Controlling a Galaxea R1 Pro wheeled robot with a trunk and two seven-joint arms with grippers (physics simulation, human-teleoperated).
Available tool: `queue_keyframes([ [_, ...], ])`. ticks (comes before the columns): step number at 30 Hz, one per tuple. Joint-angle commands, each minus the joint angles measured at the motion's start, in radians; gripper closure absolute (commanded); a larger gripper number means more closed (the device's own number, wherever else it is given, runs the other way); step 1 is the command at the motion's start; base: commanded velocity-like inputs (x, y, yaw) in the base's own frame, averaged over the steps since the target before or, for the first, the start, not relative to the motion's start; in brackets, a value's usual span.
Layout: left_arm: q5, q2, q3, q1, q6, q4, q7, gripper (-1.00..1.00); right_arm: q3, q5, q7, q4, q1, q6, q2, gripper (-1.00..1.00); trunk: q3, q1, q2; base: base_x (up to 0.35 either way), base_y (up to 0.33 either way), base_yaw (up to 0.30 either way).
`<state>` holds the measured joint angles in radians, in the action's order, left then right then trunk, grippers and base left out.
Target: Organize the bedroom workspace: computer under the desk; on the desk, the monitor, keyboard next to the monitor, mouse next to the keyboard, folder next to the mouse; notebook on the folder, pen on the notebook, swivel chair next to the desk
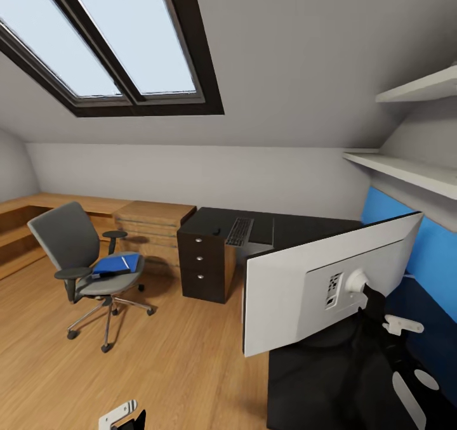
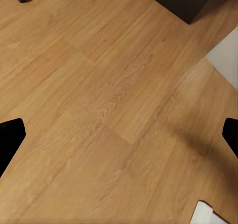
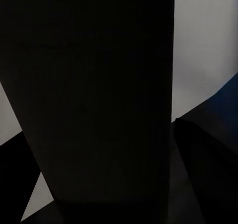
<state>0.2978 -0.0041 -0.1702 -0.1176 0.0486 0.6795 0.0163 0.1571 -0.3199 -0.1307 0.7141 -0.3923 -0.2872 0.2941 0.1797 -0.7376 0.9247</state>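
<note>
The monitor [image 1: 298, 290] hangs tilted over the near end of the black desk [image 1: 304, 227], its pale back facing me. My right gripper [image 1: 371, 297] reaches in behind it at the stand mount, apparently shut on it. The right wrist view has the dark stand [image 3: 99, 100] right up close. Farther along the desk lie the keyboard [image 1: 240, 231] and, beside it, the mouse [image 1: 217, 231]. A light grey box, the computer [image 1: 256, 250], shows below the desk edge. The folder [image 1: 116, 264] rests on the swivel chair [image 1: 76, 246]. My left gripper [image 2: 119, 135] is open over the floor. Notebook and pen seem to lie with the folder.
A light wooden cabinet [image 1: 155, 224] stands between chair and desk drawers [image 1: 202, 259], with a wooden bench [image 1: 38, 208] along the far wall. White shelves [image 1: 406, 170] and a blue wall panel [image 1: 438, 252] hem in the desk's right side. Wood floor [image 1: 178, 354] lies open before me.
</note>
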Motion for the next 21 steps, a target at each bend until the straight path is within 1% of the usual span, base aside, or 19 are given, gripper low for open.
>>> queue_keyframes([
  [1, 0.01, 0.0, -0.001, -0.001, 0.002, 0.0, 0.002, -1.0, 0.001, -0.015, -0.007, -0.002, 0.0, -0.001, 0.001, 1.0, 0.002, 0.0, 0.001, 0.008, -0.012, 0.0],
  [4, 0.01, 0.0, -0.001, -0.001, 0.002, 0.0, 0.001, -1.0, 0.001, -0.015, -0.007, -0.002, 0.0, 0.0, 0.0, 1.0, 0.002, 0.0, 0.001, 0.003, -0.017, 0.0],
  [11, 0.011, 0.001, -0.003, -0.001, 0.002, 0.0, 0.001, -1.0, 0.001, -0.015, -0.007, -0.002, 0.0, 0.0, 0.001, 1.0, 0.002, 0.0, 0.001, 0.001, -0.093, 0.0],
  [21, 0.011, 0.001, -0.005, -0.001, 0.002, 0.0, 0.001, -1.0, 0.001, -0.015, -0.008, -0.001, 0.0, -0.001, 0.002, 1.0, 0.002, 0.0, 0.001, 0.0, -0.007, 0.0],
])
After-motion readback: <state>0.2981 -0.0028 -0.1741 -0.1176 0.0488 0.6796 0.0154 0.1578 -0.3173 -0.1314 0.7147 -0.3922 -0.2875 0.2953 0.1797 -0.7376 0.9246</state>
